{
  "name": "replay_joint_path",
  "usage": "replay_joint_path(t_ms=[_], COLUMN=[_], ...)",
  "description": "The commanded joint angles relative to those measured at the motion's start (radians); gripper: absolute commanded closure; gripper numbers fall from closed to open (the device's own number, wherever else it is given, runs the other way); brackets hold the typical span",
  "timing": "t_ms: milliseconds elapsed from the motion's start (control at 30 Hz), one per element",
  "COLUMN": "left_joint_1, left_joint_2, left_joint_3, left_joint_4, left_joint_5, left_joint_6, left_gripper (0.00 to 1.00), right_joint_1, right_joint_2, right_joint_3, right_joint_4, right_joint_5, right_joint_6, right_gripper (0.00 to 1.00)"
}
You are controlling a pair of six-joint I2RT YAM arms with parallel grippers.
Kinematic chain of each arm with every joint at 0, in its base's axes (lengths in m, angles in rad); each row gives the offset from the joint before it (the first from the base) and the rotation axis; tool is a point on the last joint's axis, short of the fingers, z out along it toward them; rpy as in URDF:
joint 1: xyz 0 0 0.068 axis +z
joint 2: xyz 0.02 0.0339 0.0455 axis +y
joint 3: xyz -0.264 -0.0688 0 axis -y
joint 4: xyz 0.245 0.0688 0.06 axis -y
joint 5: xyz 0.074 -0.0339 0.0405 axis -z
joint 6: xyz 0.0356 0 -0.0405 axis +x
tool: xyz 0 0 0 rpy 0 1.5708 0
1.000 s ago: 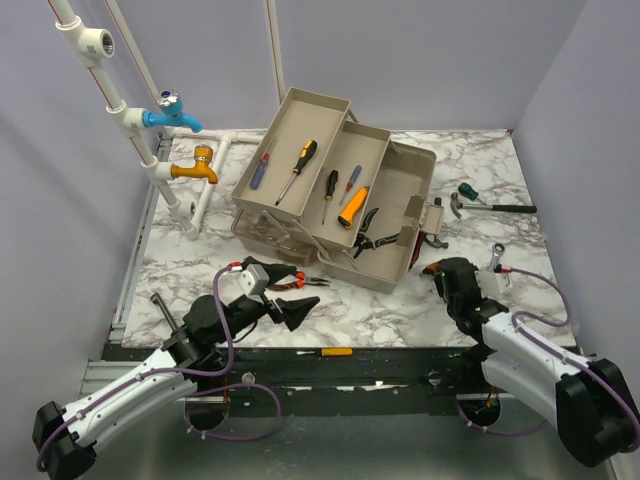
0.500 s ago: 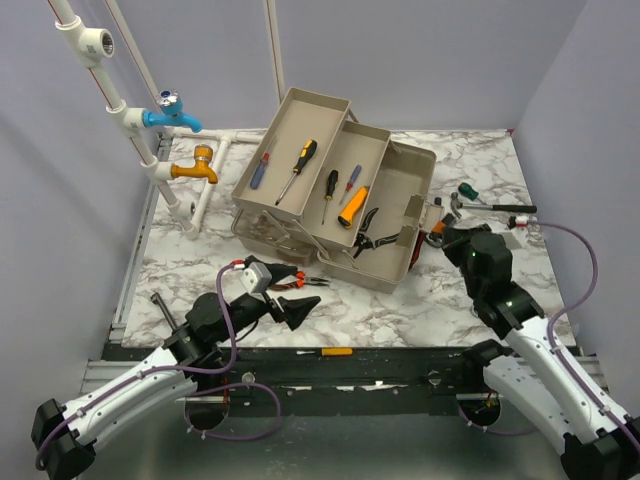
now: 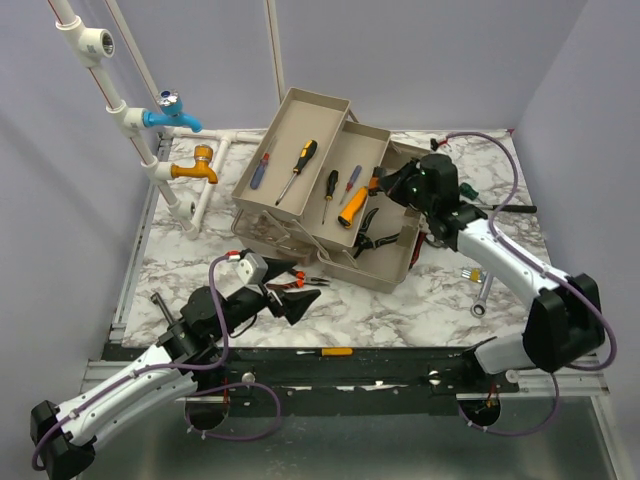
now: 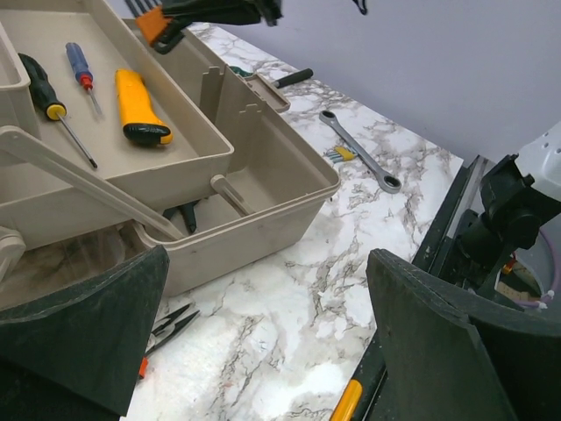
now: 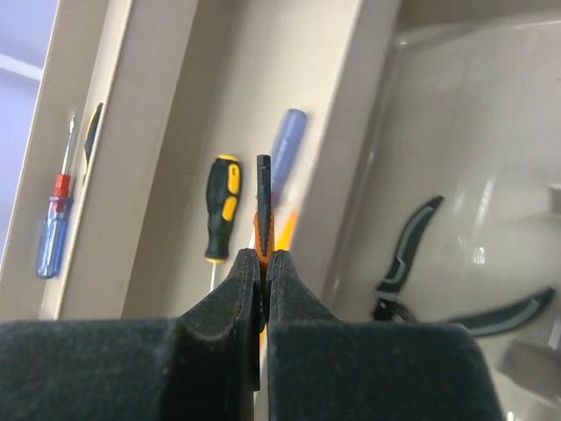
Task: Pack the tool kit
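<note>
The beige toolbox (image 3: 388, 272) stands open mid-table with its fold-out trays (image 3: 283, 128) raised at the back left. Screwdrivers (image 3: 298, 168) and an orange-handled tool (image 3: 352, 207) lie in the trays. Black pliers (image 3: 365, 232) lie in the bottom. My right gripper (image 3: 383, 184) hovers over the box's right side, shut on a thin orange-and-black tool (image 5: 263, 195); its own view has the gripper (image 5: 263, 255) above the trays. My left gripper (image 3: 286, 297) is open and empty high over the front of the table (image 4: 267, 263), with orange-handled pliers (image 3: 296, 285) just beside it.
A ratchet wrench (image 3: 479, 293) lies on the marble right of the box, small hex keys (image 4: 338, 154) beside it. A hammer (image 3: 503, 208) and a green-handled tool (image 3: 466, 190) lie at the back right. White pipes with a blue tap (image 3: 170, 116) and an orange tap (image 3: 195, 166) stand at the left.
My right arm has swung from the front right of the table up and leftward over the open box, carrying the orange-and-black tool. The left arm has barely shifted.
</note>
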Motion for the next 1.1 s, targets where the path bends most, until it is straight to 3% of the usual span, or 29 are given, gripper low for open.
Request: replay_joint_path(t_ms=[0, 333, 367, 467, 567, 1067], left_joint_1=[-0.006, -0.006, -0.006, -0.006, -0.006, -0.006], left_joint_2=[0.011, -0.003, -0.008, -0.025, -0.045, 0.016], left_joint_3=[0.027, 0.02, 0.017, 0.02, 0.023, 0.025], left_joint_4=[-0.016, -0.027, -0.03, -0.049, -0.071, -0.034], left_joint_5=[-0.023, -0.038, -0.042, -0.049, -0.054, -0.053], left_joint_6=[-0.02, -0.045, -0.045, -0.046, -0.048, -0.051], left_gripper=[0.01, 0.01, 0.01, 0.01, 0.01, 0.01], right_joint_1=[0.042, 0.111, 0.11, 0.111, 0.111, 0.087], right_joint_2=[0.15, 0.434, 0.453, 0.482, 0.461, 0.12], right_joint_3=[0.155, 0.438, 0.455, 0.489, 0.476, 0.27], right_joint_4=[0.051, -0.003, -0.04, -0.067, -0.066, -0.129], right_joint_5=[-0.034, -0.001, -0.003, 0.009, 0.032, 0.224], right_joint_6=[-0.016, -0.007, -0.005, -0.006, -0.012, -0.119], right_gripper=[0.99, 0.96, 0.93, 0.69, 0.44, 0.33])
